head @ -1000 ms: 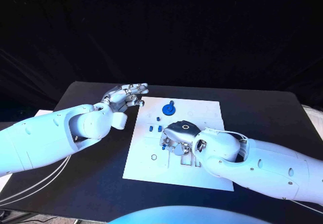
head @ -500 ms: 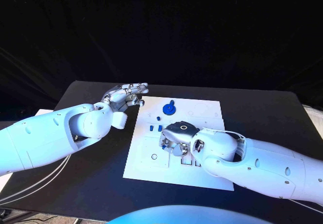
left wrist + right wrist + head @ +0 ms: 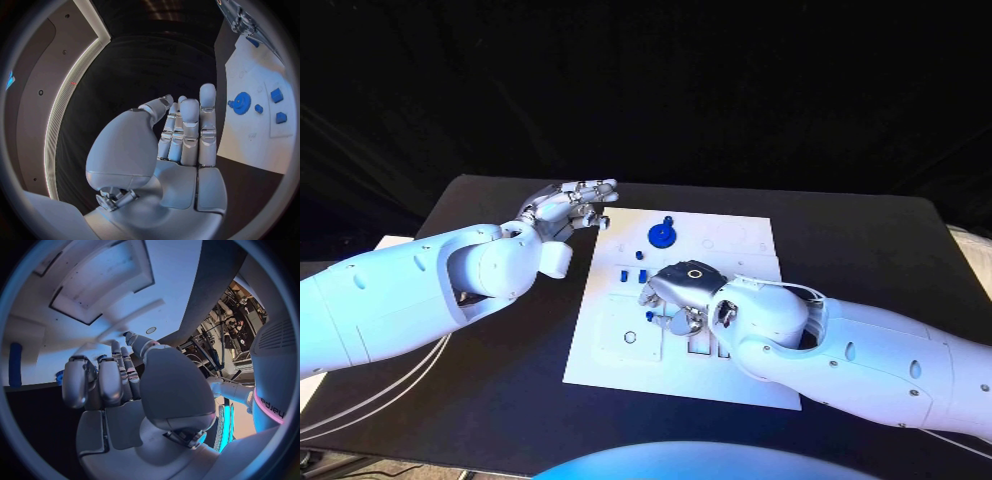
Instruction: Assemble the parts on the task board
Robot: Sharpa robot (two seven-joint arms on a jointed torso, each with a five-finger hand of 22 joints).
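The white task board (image 3: 733, 240) lies mid-table. A blue gear-like part (image 3: 661, 235) sits near its far edge, with three small blue parts (image 3: 633, 274) below it. My right hand (image 3: 678, 295) hangs over the board's middle, fingers curled down above it. Another small blue part (image 3: 651, 315) lies right at its fingertips. In the right wrist view the curled fingers (image 3: 100, 382) hide whether they grip anything, and a blue part (image 3: 15, 365) lies beside them. My left hand (image 3: 568, 208) hovers off the board's far left corner, fingers straight (image 3: 187, 130) and holding nothing, with the gear (image 3: 240, 102) nearby.
The board has recessed slots (image 3: 94, 295) under my right hand. Black table (image 3: 488, 350) surrounds the board on all sides. A white edge (image 3: 390, 243) shows at the table's left.
My right hand has shifted slightly over the board's middle, towards its left side. My left hand has stayed in place.
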